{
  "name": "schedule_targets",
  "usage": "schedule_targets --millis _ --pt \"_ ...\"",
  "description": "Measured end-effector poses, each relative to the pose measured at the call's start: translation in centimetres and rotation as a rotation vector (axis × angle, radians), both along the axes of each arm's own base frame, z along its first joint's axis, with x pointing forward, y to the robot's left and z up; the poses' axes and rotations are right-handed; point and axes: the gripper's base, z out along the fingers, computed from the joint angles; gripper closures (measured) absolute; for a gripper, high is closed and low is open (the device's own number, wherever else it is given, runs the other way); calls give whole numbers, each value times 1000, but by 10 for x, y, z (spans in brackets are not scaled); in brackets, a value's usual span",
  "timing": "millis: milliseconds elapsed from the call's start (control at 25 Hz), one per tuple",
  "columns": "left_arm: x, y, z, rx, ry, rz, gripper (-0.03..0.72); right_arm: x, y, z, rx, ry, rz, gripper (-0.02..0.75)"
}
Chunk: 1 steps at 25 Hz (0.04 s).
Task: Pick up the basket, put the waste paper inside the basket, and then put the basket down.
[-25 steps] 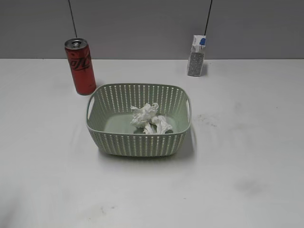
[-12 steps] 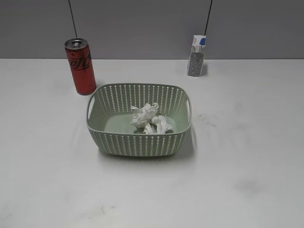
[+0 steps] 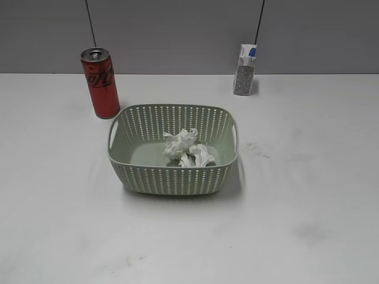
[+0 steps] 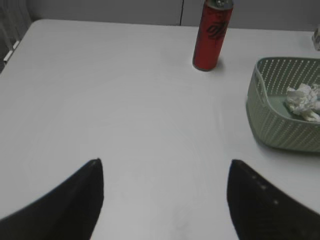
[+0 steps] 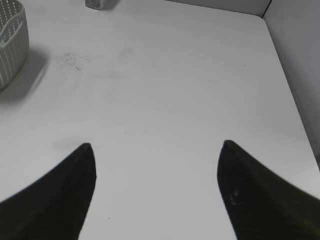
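Nothing on the surface (image 3: 308, 195) has shifted between the earlier exterior frames and this one: you see the basket, the paper, the can and the carton all where they were. Going left to right in your exterior view, the red can (image 3: 100, 83) stands upright at the back left, just beside the basket's far left corner but apart from it. The basket (image 3: 173, 174) sits flat on the surface near the middle, open side up, and the waste paper (image 3: 188, 148) lies inside it as a cluster of white wads on the floor, toward the right half. The small white-and-grey carton (image 3: 245, 77) stands upright at the back right, well apart from the basket. Your left gripper (image 4: 165, 200) hangs over bare surface with its two dark fingers spread wide and nothing between them; the can and the basket's left end lie ahead of it to the right. Your right gripper (image 5: 156, 187) is likewise spread wide and holds nothing, with the basket's edge at the upper left of its view.
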Motion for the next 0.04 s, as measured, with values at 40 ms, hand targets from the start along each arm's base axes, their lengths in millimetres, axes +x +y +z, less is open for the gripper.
schedule_targets --millis 40 --pt "-4 0 0 2 -23 0 103 0 0 0 0 0 0 164"
